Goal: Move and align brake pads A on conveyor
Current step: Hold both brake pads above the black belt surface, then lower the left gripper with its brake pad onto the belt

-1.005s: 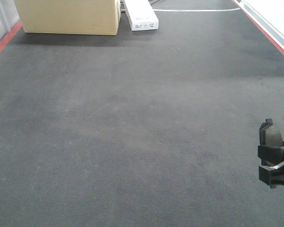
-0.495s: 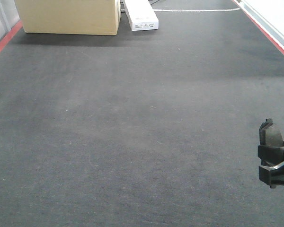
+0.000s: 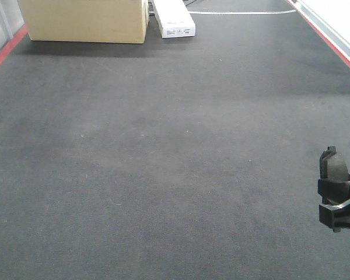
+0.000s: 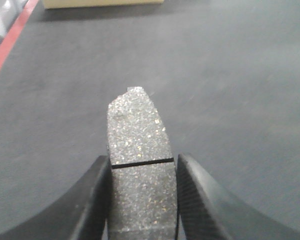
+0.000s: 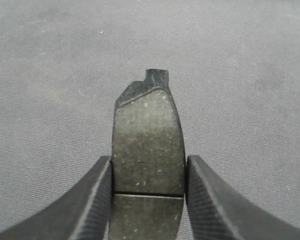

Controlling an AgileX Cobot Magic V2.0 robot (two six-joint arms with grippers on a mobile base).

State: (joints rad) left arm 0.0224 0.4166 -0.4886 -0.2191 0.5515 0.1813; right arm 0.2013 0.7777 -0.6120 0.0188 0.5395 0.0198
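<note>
Lit softly, evenly; faint shadow before tan cardboard box [image 3: 84, 20]; left wrist view blurred across dark grey felt belt [image 4: 230, 75].

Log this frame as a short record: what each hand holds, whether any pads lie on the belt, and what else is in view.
left hand: shut on brake pad, groove showing
right hand: shut on second brake pad
conveyor: no pads seen lying on it in the front view
far end: cardboard box, white box beside it

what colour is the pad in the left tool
The pad is grey with shiny flecks and a dark groove across; best in the left wrist view.
</note>
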